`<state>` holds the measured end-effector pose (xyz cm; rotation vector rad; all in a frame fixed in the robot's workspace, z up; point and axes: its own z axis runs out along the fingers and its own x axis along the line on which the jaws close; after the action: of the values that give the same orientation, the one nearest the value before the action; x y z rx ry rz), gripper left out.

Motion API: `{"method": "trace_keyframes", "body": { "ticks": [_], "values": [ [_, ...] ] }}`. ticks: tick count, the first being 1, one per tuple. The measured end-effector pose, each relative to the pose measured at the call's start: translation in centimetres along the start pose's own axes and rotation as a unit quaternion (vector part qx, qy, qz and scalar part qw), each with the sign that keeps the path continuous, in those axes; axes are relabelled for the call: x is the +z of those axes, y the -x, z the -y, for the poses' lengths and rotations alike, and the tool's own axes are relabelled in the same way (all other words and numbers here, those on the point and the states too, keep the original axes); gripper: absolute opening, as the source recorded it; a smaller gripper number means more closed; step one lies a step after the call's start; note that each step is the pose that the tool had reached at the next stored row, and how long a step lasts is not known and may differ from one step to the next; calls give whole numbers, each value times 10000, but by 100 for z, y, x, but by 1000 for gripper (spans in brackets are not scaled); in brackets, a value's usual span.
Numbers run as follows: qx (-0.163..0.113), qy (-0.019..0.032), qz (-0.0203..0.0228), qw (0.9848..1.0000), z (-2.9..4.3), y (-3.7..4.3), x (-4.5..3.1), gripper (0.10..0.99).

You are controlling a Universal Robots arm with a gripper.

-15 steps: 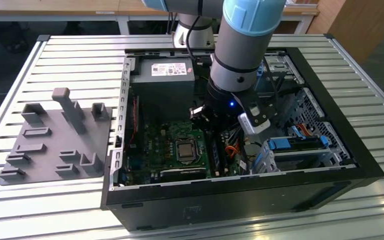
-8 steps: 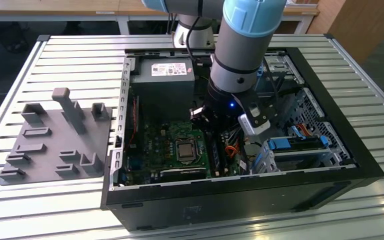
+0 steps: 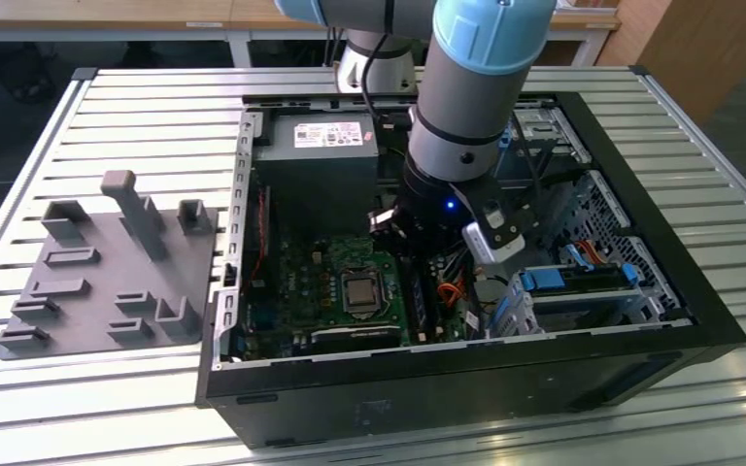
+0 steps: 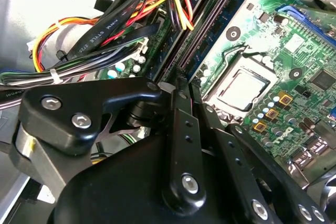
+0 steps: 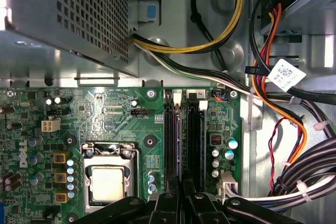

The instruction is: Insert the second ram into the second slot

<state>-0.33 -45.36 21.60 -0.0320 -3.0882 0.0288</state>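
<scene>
- Since the tool point(image 5: 181, 195) sits low inside the computer case point(image 3: 684, 243), right over the memory slots, my read is it's mid-insert; its fingers point(image 5: 167, 203) stand pinched nearly together on a thin bluish strip seen edge-on
- that strip looks like the second ram point(image 5: 180, 129); it runs straight out ahead of the tool's tips, between two dark slots, though I can't tell how deep it's seated
- the CPU socket point(image 5: 107, 179) lies just off one side of the tool; the cable bundle point(image 5: 294, 145) hangs off the other side, apart from it
- handling guess: light, stiff, thin board, so easy to carry but fragile; hold it by the long top edge, off the chips and contacts; keep it square, since a tilted stick would likely bind
</scene>
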Motion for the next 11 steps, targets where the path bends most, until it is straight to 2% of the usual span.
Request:
{"method": "trace_keyframes", "body": {
  "ticks": [11],
  "values": [
    [-26, 0, 1, 10000, -1, -4, 22, 137]
  ]
}}
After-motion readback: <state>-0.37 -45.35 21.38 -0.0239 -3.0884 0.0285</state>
